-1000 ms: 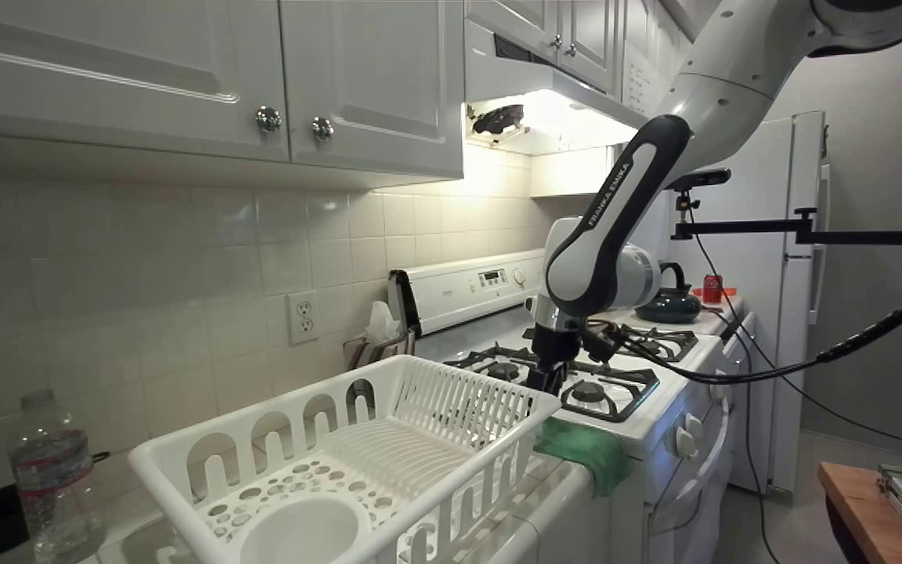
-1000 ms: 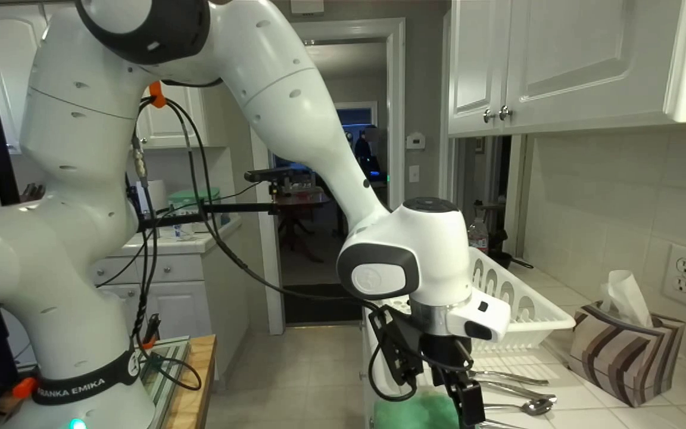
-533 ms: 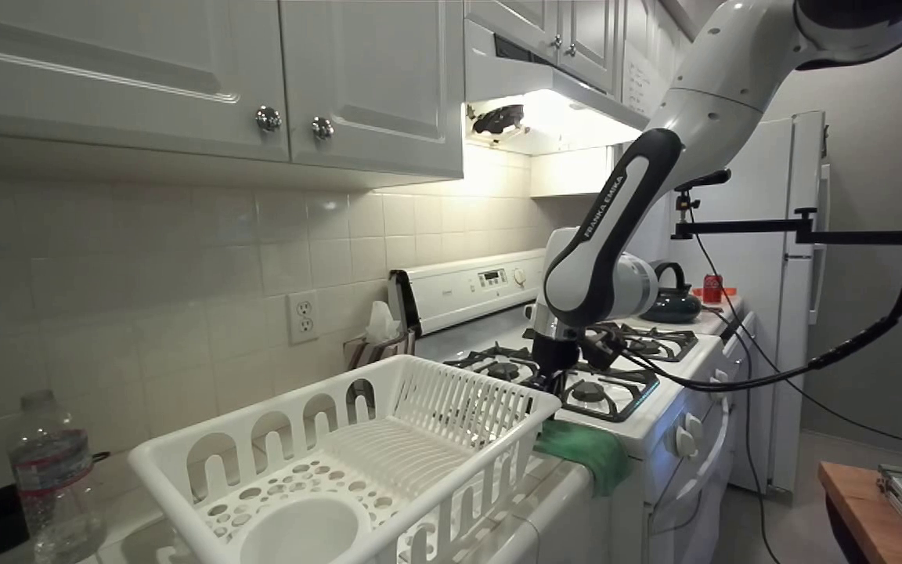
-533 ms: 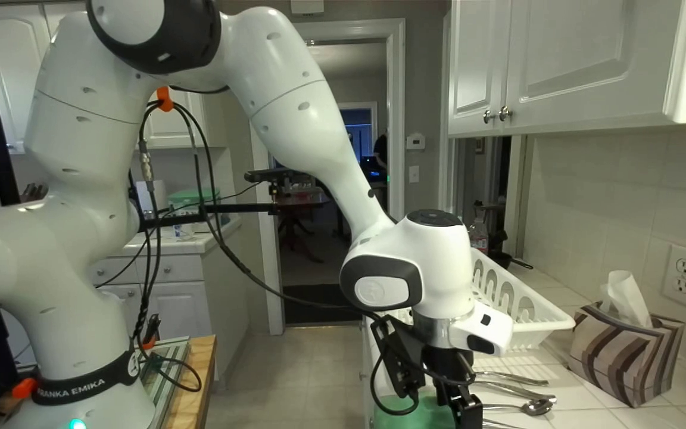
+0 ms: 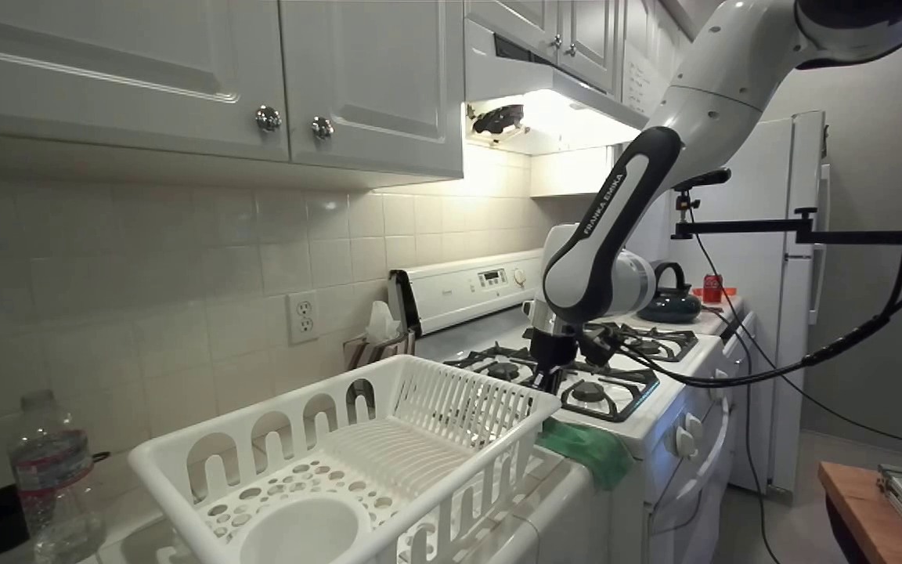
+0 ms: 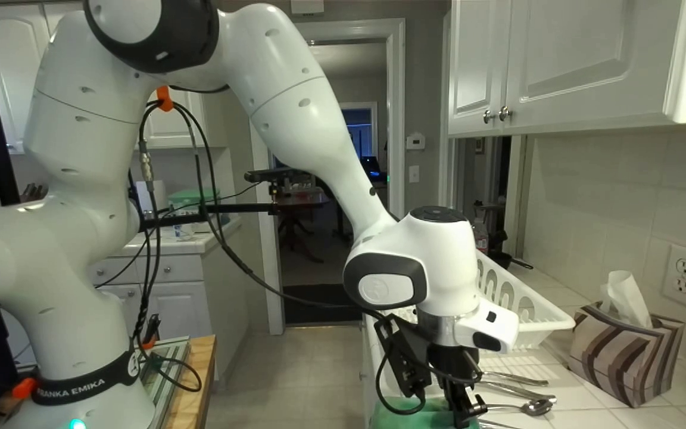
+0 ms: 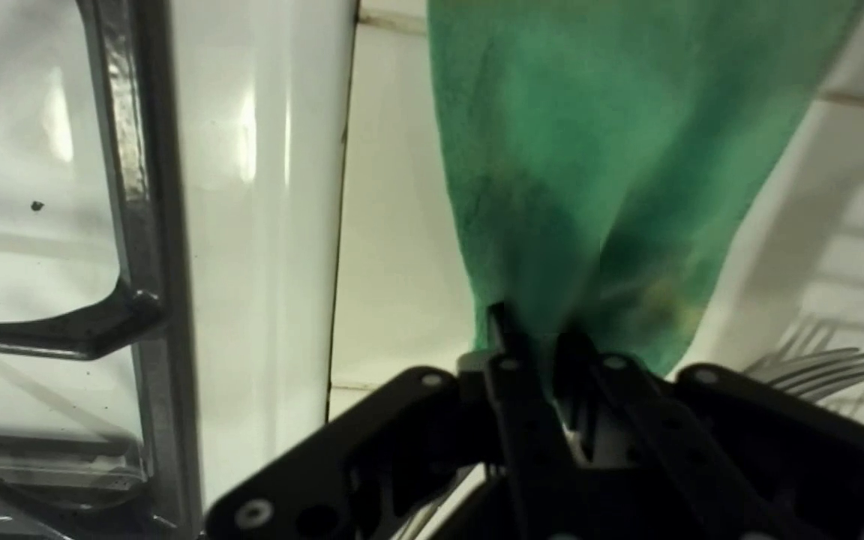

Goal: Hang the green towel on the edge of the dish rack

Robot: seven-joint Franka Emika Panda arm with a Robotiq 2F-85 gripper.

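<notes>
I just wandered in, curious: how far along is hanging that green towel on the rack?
Done: the gripper is down at the towel. In hand: the fingers look closed on a bunched part of it, while much of the towel lies over the counter beside the stove. Left: lifting it and draping it over the edge of the rack, where none of it hangs yet.

The jaws extend from the bottom of the wrist view and stand close together, with a fold of the towel [image 7: 619,157] gripped between their tips. From there the towel widens toward the top edge, dark creases converging on the tips. I see a strip of tiled surface [image 7: 394,187] to its left, followed by the stove [image 7: 244,300], which carries a dark grate [image 7: 168,390]. At the lower right a fork [image 7: 818,373] lies near the towel, tines pointing right, its handle hidden behind the jaws.
</notes>
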